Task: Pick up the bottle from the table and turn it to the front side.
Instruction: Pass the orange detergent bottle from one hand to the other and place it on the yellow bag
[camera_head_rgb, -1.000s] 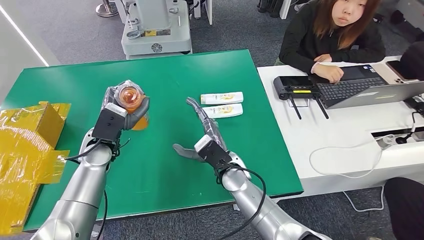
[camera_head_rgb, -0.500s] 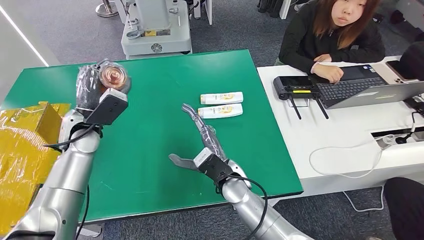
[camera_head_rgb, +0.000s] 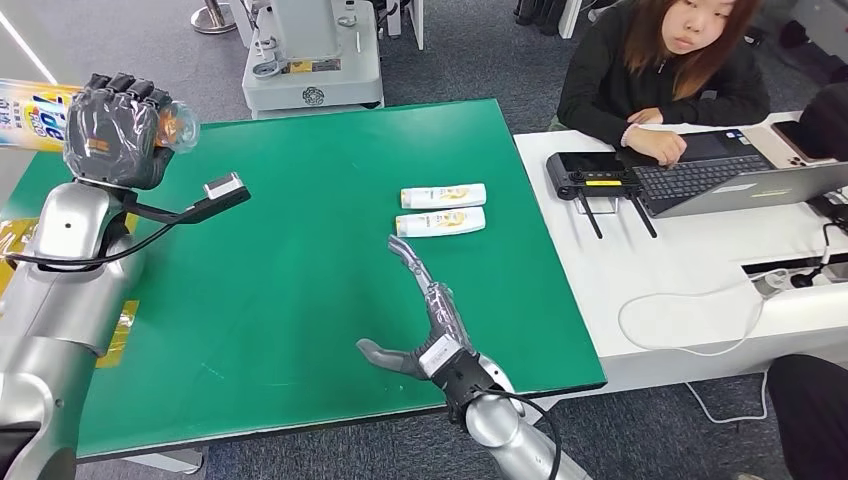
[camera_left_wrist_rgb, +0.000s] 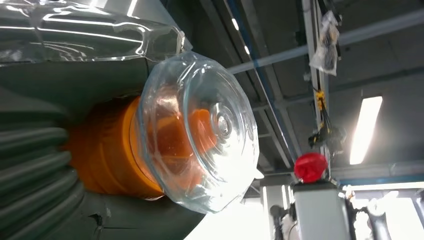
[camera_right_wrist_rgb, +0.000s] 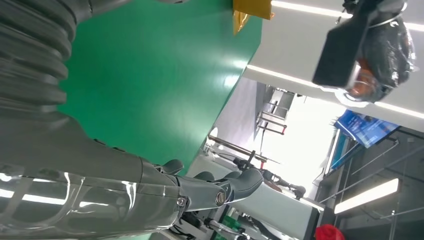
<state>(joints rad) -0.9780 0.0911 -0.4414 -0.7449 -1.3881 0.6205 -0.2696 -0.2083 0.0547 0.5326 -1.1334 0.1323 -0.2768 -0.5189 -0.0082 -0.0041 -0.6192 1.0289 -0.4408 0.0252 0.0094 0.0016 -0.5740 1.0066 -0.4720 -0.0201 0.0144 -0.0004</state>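
Note:
My left hand (camera_head_rgb: 112, 130) is raised above the far left corner of the green table (camera_head_rgb: 300, 300) and grips the bottle (camera_head_rgb: 30, 112) near its cap end. The bottle lies sideways: its labelled body sticks out to the left and its clear cap (camera_head_rgb: 182, 124) to the right. In the left wrist view the clear cap (camera_left_wrist_rgb: 200, 130) and the orange body (camera_left_wrist_rgb: 105, 150) sit close against the hand. My right hand (camera_head_rgb: 425, 320) hovers open and flat over the table near its front edge, holding nothing. The right wrist view catches the left hand (camera_right_wrist_rgb: 385, 50) with the bottle.
Two white tubes (camera_head_rgb: 443, 196) (camera_head_rgb: 440, 222) lie side by side at the table's middle right. Yellow tape (camera_head_rgb: 120, 330) shows at the left edge. A person (camera_head_rgb: 660, 70) sits at the white desk (camera_head_rgb: 700, 270) with a laptop (camera_head_rgb: 720, 175). A grey machine (camera_head_rgb: 310, 50) stands behind the table.
My left arm has lifted the bottle up and to the far left, turning it from cap-up to lying sideways. The right hand has drawn back toward the table's front edge.

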